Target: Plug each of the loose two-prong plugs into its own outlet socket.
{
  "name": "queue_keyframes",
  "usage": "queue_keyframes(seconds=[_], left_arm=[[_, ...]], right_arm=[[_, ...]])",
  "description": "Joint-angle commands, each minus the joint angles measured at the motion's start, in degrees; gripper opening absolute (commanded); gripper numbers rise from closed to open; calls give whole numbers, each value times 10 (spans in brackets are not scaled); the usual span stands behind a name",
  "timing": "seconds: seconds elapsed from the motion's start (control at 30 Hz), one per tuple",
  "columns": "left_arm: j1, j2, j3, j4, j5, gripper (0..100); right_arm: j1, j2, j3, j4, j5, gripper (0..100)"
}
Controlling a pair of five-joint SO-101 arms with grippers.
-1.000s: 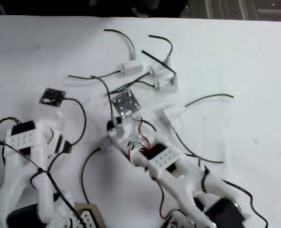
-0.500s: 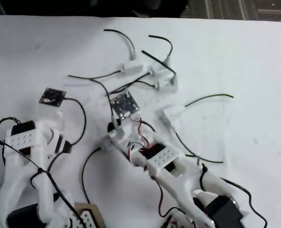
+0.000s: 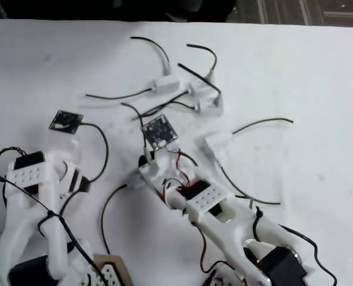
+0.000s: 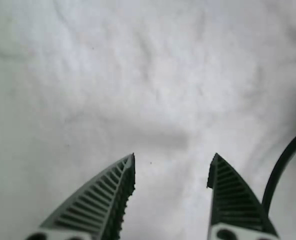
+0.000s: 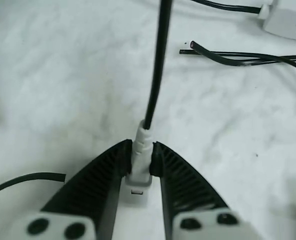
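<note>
My right gripper (image 5: 140, 147) is shut on a small white plug (image 5: 139, 165), whose black cord (image 5: 158, 60) runs straight away over the white table. From above, this gripper (image 3: 145, 162) is at the table's middle, just short of a dark square piece (image 3: 159, 131). Beyond it lie white outlet blocks (image 3: 166, 83) (image 3: 207, 104) (image 3: 218, 143) with black cords; one outlet (image 5: 288, 22) lies far from the plug. My left gripper (image 4: 173, 165) is open above bare table, empty, at the near left (image 3: 76, 177).
A second dark square piece (image 3: 65, 121) with a black cord lies at the left. A loose cord end (image 5: 193, 46) lies ahead of the held plug. A black cord (image 4: 283, 165) passes beside my left fingers. A wooden board (image 3: 114, 268) sits at the near edge.
My right gripper has shifted slightly with the plug, and its cord has swung a little over the table. The left arm has not moved.
</note>
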Motion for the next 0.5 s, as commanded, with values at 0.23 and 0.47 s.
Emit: queue_keyframes(seconds=[0.23,0.47], left_arm=[[0,-18,1,-5,1,249],[0,-18,1,-5,1,249]], right_arm=[[-4,-9,55,8,46,16],[-26,-9,40,52,43,16]])
